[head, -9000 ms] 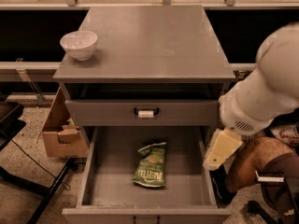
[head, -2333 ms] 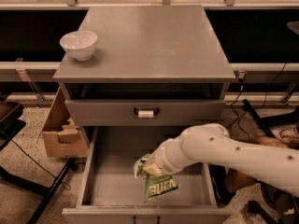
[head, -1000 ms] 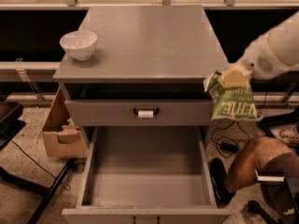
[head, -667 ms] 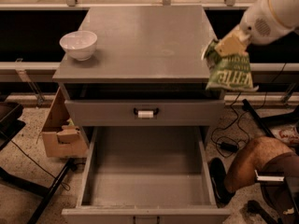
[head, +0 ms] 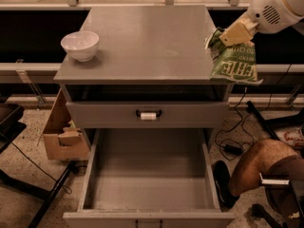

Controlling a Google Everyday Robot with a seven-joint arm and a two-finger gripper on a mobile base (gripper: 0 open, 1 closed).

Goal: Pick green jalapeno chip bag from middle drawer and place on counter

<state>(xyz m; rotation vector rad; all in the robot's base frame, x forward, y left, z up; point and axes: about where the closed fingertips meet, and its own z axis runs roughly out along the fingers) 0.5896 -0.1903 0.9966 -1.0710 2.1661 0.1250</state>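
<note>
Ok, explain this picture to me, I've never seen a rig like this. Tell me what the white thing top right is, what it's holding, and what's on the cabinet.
There is one view, looking down on a grey cabinet from its front. The white shape at the top right is a robot's arm. Its tan tip is the gripper, two fingers that close like tongs. They are shut on the top of a green chip bag, which hangs at the right edge of the counter, the cabinet's flat top, and is not yet laid down. A white bowl stands on the counter's left side. Below, the drawer is pulled out with nothing in it. A cardboard box sits on the floor to the left, and a person's knee shows on the right.
</note>
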